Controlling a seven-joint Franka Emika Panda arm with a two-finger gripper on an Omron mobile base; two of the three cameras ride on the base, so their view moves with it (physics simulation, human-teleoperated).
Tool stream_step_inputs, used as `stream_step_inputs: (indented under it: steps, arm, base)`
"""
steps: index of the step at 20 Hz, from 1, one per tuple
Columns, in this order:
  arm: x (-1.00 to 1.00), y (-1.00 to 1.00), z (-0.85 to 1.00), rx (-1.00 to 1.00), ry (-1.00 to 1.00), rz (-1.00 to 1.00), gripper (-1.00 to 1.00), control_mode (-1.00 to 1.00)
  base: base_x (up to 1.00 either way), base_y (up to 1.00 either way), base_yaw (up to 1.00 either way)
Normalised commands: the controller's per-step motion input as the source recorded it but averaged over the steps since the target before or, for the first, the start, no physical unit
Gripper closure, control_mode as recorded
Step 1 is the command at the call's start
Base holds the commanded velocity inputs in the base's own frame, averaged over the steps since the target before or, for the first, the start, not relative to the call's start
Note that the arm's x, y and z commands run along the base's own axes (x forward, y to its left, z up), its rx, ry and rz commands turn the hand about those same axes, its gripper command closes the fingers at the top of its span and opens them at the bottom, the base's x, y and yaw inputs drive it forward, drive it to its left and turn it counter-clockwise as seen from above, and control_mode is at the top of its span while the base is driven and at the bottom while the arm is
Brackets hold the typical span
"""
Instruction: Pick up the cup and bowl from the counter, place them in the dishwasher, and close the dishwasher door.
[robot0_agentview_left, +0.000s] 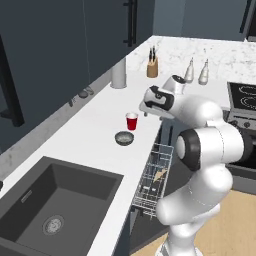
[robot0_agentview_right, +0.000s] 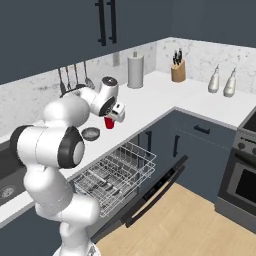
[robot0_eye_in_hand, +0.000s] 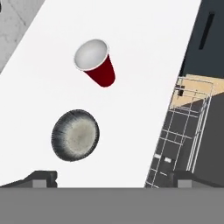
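Cup (robot0_eye_in_hand: 96, 63) standing upright on table (robot0_eye_in_hand: 144, 57), bowl (robot0_eye_in_hand: 75, 134) just beside it at 7 o'clock in hand view, not touching. Gripper (robot0_eye_in_hand: 109, 178) hovering above both, jaws spread wide, carrying nothing. Step: approaching for first pick, probably. Next: descending, centring jaws over one item. Table edge running at 3 o'clock; dishwasher (robot0_agentview_right: 117, 172) rack pulled out, dishwasher door (robot0_agentview_right: 155, 192) lying open. Room around is free.

Even, diffuse rendered light, bright on the white counter (robot0_agentview_left: 95, 130) and dim on the dark cabinets (robot0_agentview_left: 50, 45) at upper left. Shadows are faint, glare absent. Edges look slightly soft and pixelated, without distortion.
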Motion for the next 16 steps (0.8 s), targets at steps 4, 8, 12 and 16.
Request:
stream_step_inputs:
  steps: [4, 8, 12, 16]
  arm:
    - [0.63, 0.00, -0.09, 0.00, 0.00, 0.00, -1.00, -1.00]
    - [0.51, 0.00, -0.12, 0.00, 0.00, 0.00, -1.00, -1.00]
    - [0.54, 0.03, -0.25, 0.00, 0.00, 0.00, -1.00, -1.00]
    - [0.51, 0.14, -0.41, 0.00, 0.00, 0.00, -1.00, -1.00]
  base:
    - [0.00, 0.00, 0.00]
    - [0.00, 0.00, 0.00]
    - [0.00, 0.00, 0.00]
    - [0.00, 0.00, 0.00]
